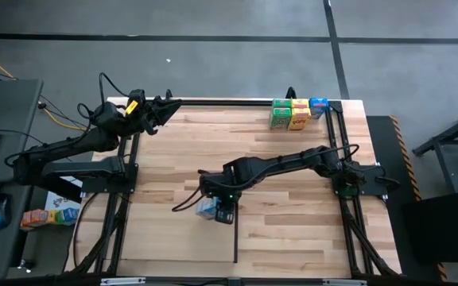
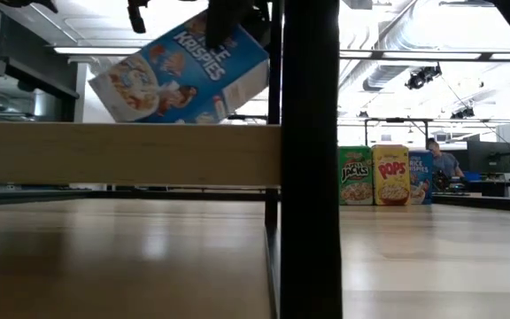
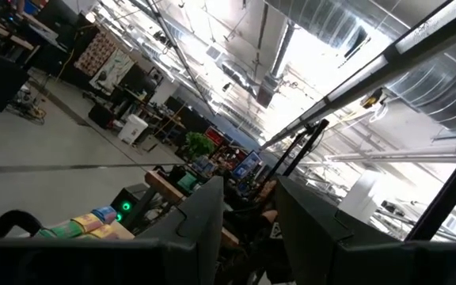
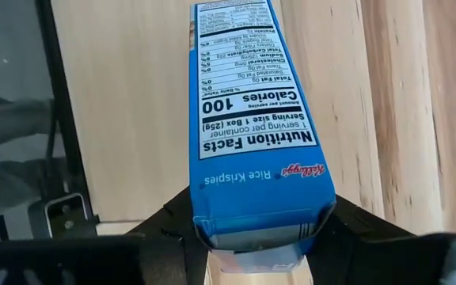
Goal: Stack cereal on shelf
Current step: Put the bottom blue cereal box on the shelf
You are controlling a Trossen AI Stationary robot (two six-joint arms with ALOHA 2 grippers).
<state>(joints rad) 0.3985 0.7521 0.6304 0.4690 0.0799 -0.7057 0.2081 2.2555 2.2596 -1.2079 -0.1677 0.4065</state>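
Observation:
My right gripper (image 1: 215, 208) hangs over the table's middle near part, shut on a blue Rice Krispies cereal box (image 2: 180, 75), which also fills the right wrist view (image 4: 256, 119). Five more cereal boxes stand upright in two rows at the far right edge: two green (image 2: 355, 175), two yellow (image 2: 391, 175) and one blue (image 2: 420, 177). The shelf shows as a pale board (image 2: 122, 152) under the held box, and its thin black bar (image 1: 235, 242) runs toward the near edge. My left gripper (image 1: 165, 107) waits open at the far left corner. My right gripper pinches the blue box between its two fingers (image 4: 345, 223) at one end (image 4: 260, 226), one finger on each broad face, with the narrow Nutrition Facts side toward the wrist camera. It comes from above. The box is lifted clear of the table and tilted.
The black metal frame runs along the far edge (image 1: 229, 101) and both sides, and one of its posts (image 2: 308, 159) stands close in the low view. Small colourful items (image 1: 50, 214) lie off the table's left side. A person (image 2: 441, 159) sits in the room behind.

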